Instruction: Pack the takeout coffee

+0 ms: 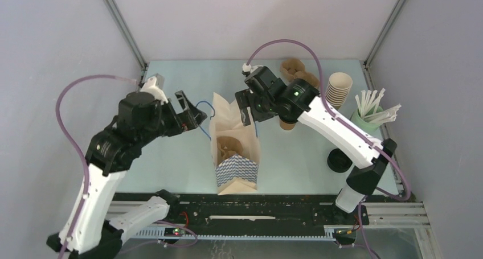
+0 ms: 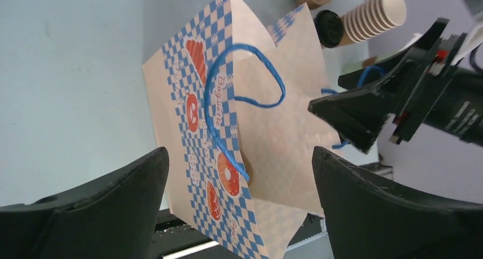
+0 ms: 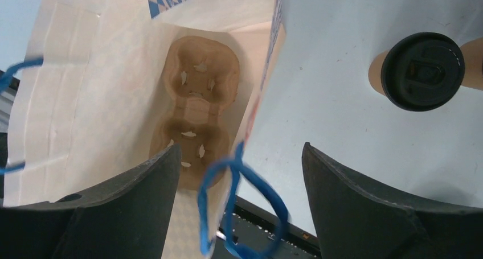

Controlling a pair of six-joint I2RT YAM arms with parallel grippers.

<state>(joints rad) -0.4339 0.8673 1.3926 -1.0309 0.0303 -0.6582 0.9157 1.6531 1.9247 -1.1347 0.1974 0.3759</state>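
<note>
One takeout coffee cup, small, of brown kraft paper and closed with a round black lid, stood upright on the table in its far half, a little right of the middle; a second lidded cup could not be told with certainty.

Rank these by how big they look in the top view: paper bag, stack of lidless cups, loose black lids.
1. paper bag, by far the largest.
2. stack of lidless cups.
3. loose black lids, only slightly smaller than the stack, so that gap is narrow.
</note>
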